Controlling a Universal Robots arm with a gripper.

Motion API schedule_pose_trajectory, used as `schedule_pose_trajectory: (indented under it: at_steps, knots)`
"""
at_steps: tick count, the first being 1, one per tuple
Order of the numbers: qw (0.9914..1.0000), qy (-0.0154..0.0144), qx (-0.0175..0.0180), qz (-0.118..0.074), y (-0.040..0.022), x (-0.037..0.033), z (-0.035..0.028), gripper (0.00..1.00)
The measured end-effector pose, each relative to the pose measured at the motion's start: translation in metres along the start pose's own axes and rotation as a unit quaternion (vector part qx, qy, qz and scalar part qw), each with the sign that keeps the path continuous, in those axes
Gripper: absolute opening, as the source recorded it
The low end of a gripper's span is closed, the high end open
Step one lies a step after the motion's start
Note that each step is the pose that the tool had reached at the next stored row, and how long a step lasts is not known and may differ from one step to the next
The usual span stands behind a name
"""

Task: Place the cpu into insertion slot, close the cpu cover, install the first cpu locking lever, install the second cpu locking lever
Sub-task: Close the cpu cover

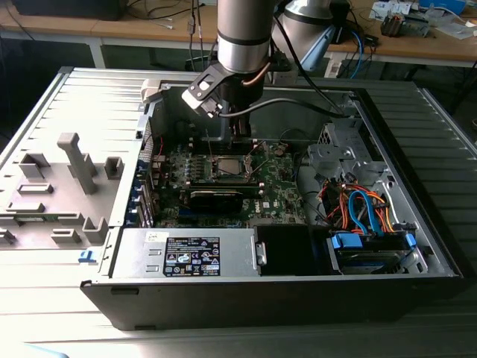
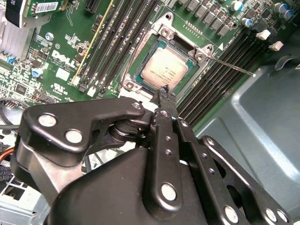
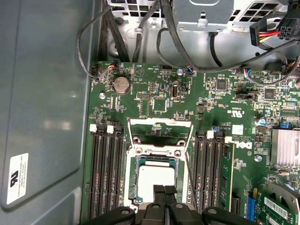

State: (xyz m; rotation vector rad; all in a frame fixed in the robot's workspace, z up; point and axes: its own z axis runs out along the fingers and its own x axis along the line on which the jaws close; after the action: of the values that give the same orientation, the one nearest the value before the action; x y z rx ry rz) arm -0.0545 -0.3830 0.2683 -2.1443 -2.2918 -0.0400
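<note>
One gripper (image 1: pixel 240 143) logged low inside the open computer case (image 1: pixel 283 298), at 12 o'clock of the cpu (image 1: pixel 227 165) in the exterior view. Fingers (image 3: pixel 159 193) found clenched together in both wrist views, tip against tip, a hairline seam between, nothing pinched there. Tips poised at the near edge of the cpu; cannot tell contact with the metal face from a hover just over it. Noted cpu seated flat and square inside the insertion slot (image 3: pixel 131 173), silvery face up, ringed by the socket's metal rim on the green board (image 3: pixel 159 101). Noted cpu cover (image 3: pixel 161 122) standing open on the side of the socket away from the fingertips, board visible through its cut-out middle, not down over the chip. Noted one thin locking lever (image 2: pixel 229 65) standing clear of the socket, rod angled out over the memory slots (image 2: pixel 213 89) beside it. In the exterior view: long black card (image 1: pixel 216 198) at 6 o'clock of the socket, close by; grey power supply box (image 1: pixel 186 253) farther off at 6 to 7 o'clock; bundle of blue and orange cables (image 1: pixel 365 212) between 3 and 4 o'clock, well apart.
</note>
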Motion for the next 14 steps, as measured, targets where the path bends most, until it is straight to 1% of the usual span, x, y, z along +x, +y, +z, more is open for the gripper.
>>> schedule_pose_trajectory:
  at_steps: [5,7,14]
  knots:
    - [1.00000,0.0021,-0.0001,0.000,0.0000,-0.0004,0.0000,0.11]
    - [0.99999,0.0036,-0.0003,0.000,0.0002,-0.0009,0.0000,0.11]
    - [0.99999,0.0053,0.0000,0.000,0.0016,-0.0017,-0.0002,0.11]
